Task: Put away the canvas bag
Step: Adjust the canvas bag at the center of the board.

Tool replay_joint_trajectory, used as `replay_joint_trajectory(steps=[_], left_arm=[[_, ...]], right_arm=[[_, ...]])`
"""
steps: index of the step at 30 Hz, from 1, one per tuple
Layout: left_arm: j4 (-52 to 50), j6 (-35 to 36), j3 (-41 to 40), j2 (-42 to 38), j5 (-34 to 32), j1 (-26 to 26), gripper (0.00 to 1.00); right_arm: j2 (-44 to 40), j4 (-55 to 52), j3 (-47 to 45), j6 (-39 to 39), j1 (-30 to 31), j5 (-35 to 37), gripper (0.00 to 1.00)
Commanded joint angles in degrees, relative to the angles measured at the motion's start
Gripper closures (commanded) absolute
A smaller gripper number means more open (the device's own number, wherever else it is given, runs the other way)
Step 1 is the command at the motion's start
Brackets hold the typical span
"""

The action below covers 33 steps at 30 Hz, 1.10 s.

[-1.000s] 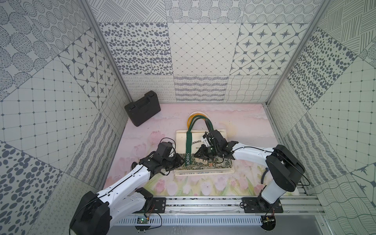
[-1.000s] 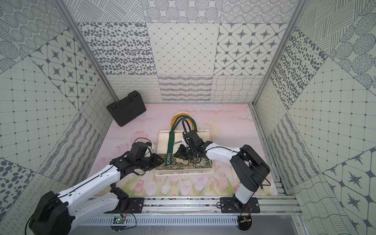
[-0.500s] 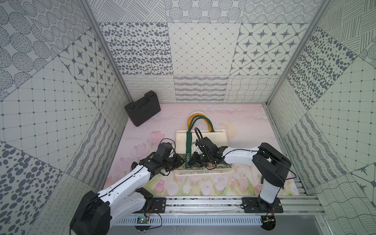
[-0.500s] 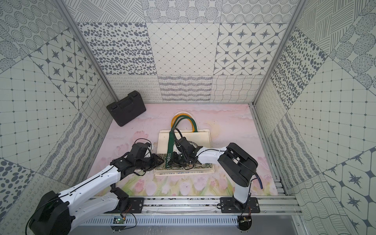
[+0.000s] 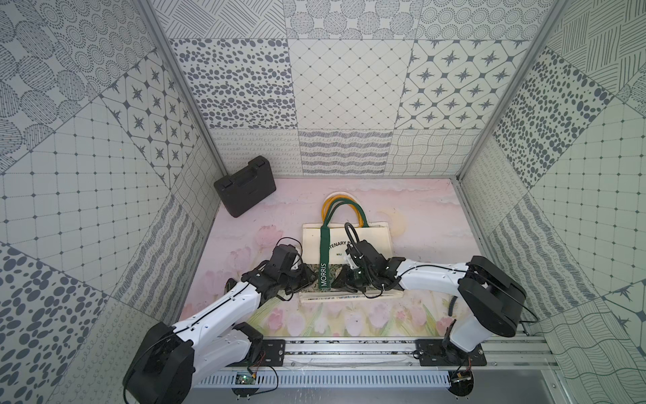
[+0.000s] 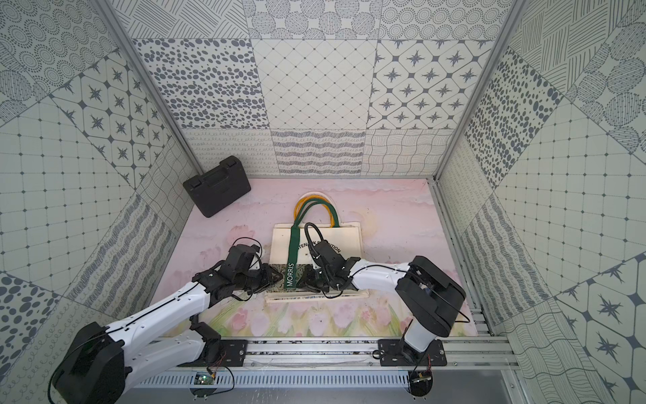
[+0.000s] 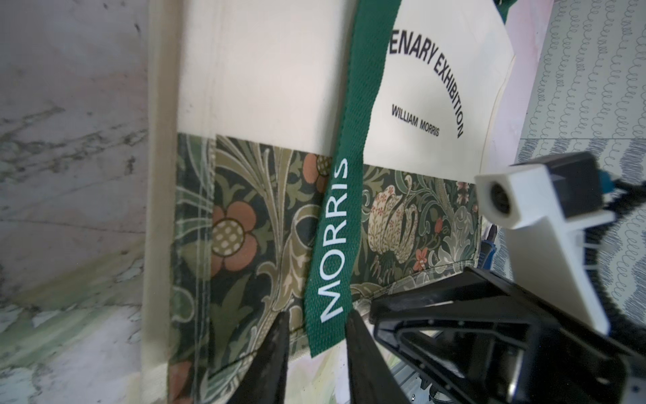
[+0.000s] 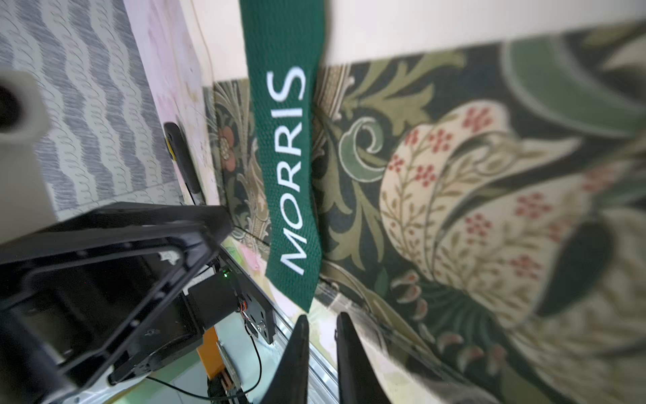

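Cream floral-hemmed canvas bag (image 5: 375, 238) lies flat mid-bench; the right gripper (image 8: 321, 318), jaws barely parted and empty, has slid toward 6 o'clock, opposite the left gripper (image 7: 316, 314), whose released jaws straddle the green woven strap (image 7: 335, 224), likely for folding.

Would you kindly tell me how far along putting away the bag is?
Done: nothing visible; the bag lies flat on the mat. In hand: left gripper and right gripper sit at its near edge, either side of the green strap, jaws apart, no grip evident. Left: grasping it and stowing it.
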Motion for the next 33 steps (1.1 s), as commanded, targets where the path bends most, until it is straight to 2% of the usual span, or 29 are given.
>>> replay_joint_trajectory(steps=[1,4,6,11,13,16,20,25,33], left_arm=[[0.4,-0.6,0.5,0.9,-0.5,0.2,0.69],[-2.3,-1.4,2.0,3.8,-1.8,0.3,0.7],[-3.5,-1.8,3.2,6.4,-1.7,0.4,0.71],[-6.4,-2.8,6.5,13.3,-2.7,0.4,0.76],[-8.2,-3.0,8.0,17.1,-3.4,0.4,0.87],[-10.6,-2.9,10.5,23.7,-3.9,1.2,1.0],[-11.1,-2.2,12.3,27.7,-3.4,1.9,1.0],[-11.5,-2.9,11.8,26.1,-6.8,2.3,1.0],[-16.1,-1.7,11.9,25.4,-8.8,7.5,1.0]], right_arm=[[-8.3,-11.1,-1.6,-1.8,-5.4,8.1,0.81],[-14.5,-25.1,-0.9,-4.5,-9.3,19.4,0.79],[-16.5,-29.5,-0.9,-6.4,-11.1,22.2,0.78],[-12.4,-25.9,-4.1,-9.7,-15.4,13.8,0.78],[-8.6,-26.2,-3.0,-10.5,-15.7,11.9,0.79],[-6.9,-26.4,-1.4,-10.7,-15.7,13.3,0.79],[-5.6,-26.1,-1.7,-10.0,-15.8,14.4,0.75],[-4.0,-30.4,-0.2,-9.3,-16.3,17.0,0.75],[-4.6,-33.0,-1.8,-8.1,-19.7,18.1,0.77]])
